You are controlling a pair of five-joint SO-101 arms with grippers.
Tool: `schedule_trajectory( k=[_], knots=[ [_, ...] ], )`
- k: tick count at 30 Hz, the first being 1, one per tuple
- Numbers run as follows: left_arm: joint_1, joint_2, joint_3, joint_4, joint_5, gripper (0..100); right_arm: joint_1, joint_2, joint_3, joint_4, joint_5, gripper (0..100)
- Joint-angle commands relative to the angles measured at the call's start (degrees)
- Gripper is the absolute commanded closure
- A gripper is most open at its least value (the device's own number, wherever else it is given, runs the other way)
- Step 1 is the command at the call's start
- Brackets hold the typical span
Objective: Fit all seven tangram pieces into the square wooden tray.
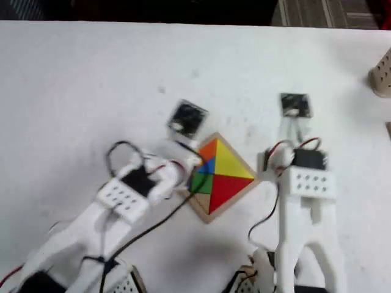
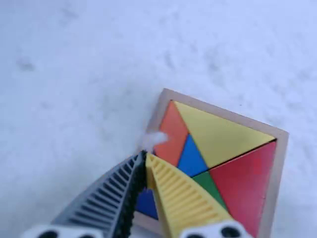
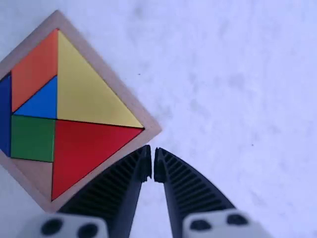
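The square wooden tray (image 1: 206,215) lies cornerwise mid-table. It holds orange (image 1: 209,149), yellow (image 1: 231,163), small blue, green and red (image 1: 227,190) pieces, with a dark blue one (image 3: 4,114) at one edge. A bare wooden triangle (image 3: 30,174) shows beside the green square (image 3: 32,138) and the red piece. My left gripper (image 2: 144,157) is shut with nothing between its fingers. Its tips hang over the tray's rim (image 2: 157,110) by the orange piece (image 2: 171,131). My right gripper (image 3: 151,164) is shut too, just off the tray's corner (image 3: 154,130) beside the red triangle (image 3: 81,148).
The white table (image 1: 91,79) spreads wide to the left and behind the tray. A pale wooden object (image 1: 382,74) stands at the far right edge. Black cables (image 1: 153,229) trail from the arms near the front edge.
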Motion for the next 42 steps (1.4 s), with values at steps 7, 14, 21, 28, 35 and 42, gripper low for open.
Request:
schedule_trajectory(
  k=[7,14,21,28,35,42],
  knots=[
    [-19.38,-32.92,24.09,1.67,-6.15,98,-2.42,-10.24,12.22,-5.23,0.00,97.8],
    [-29.49,-56.13,32.35,18.90,-6.33,98,-2.51,-16.04,21.01,-5.32,0.00,98.0],
    [-34.86,-72.84,38.59,31.91,-6.42,98,-2.42,-26.07,30.86,-5.32,-0.09,98.0],
    [-35.30,-71.78,38.68,33.05,-6.33,98,-2.07,-42.15,42.29,-5.05,-0.09,98.1],
    [-35.21,-71.78,38.68,44.57,-6.42,98,-1.98,-61.58,49.58,-0.40,-0.09,98.1],
    [-35.21,-71.78,38.68,44.57,-6.42,98,-2.07,-66.15,50.29,3.82,-0.18,98.0]
  ],
)
